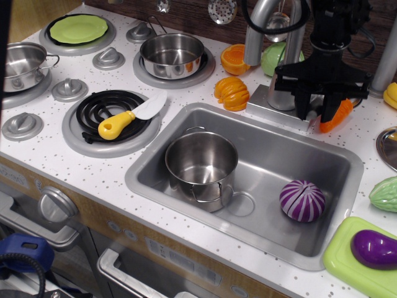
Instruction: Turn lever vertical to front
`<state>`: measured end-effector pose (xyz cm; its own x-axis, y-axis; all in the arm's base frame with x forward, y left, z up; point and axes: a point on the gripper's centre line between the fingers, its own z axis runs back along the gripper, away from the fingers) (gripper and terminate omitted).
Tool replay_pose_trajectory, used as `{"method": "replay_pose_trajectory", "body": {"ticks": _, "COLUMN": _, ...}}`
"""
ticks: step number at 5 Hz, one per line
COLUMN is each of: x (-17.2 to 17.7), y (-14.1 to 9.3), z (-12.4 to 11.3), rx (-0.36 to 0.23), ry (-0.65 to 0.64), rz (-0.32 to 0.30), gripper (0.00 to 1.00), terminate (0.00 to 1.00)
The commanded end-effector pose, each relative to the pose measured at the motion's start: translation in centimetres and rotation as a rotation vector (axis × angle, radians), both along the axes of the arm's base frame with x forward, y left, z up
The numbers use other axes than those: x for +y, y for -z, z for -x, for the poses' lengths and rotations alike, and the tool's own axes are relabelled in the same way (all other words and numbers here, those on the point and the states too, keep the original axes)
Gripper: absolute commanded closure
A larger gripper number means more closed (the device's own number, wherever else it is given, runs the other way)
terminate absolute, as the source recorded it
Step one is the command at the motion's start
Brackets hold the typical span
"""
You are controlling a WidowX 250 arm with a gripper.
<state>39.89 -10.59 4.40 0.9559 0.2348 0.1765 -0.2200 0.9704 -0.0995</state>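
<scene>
My black gripper (314, 113) hangs fingers-down at the back rim of the sink (347, 162), just right of the faucet's round base (273, 93). Its two fingers stand apart, so it looks open. It covers the faucet's side hub, and the lever is hidden behind it. The tall curved grey spout (255, 31) rises to the left of the gripper. An orange toy carrot (338, 115) lies against the gripper's right finger.
The sink holds a steel pot (201, 164) and a purple-white onion (302, 200). Orange fruit pieces (231, 92) lie left of the faucet. A yellow-handled knife (127, 118) lies on a black burner. A green board with an eggplant (375, 248) is at front right.
</scene>
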Motion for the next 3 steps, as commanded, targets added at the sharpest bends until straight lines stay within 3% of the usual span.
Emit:
{"method": "replay_pose_trajectory", "body": {"ticks": 1, "x": -1.3, "y": -0.2, "z": -0.1, "rx": -0.024, "ry": 0.011, "rz": 0.004, "gripper": 1.0, "terminate": 0.0}}
{"method": "replay_pose_trajectory", "body": {"ticks": 2, "x": -1.4, "y": -0.7, "z": -0.1, "rx": -0.023, "ry": 0.014, "rz": -0.016, "gripper": 0.0, "terminate": 0.0}}
{"method": "replay_pose_trajectory", "body": {"ticks": 3, "x": -1.7, "y": -2.4, "z": -0.1, "rx": 0.009, "ry": 0.01, "rz": -0.065, "gripper": 0.0, "terminate": 1.0}}
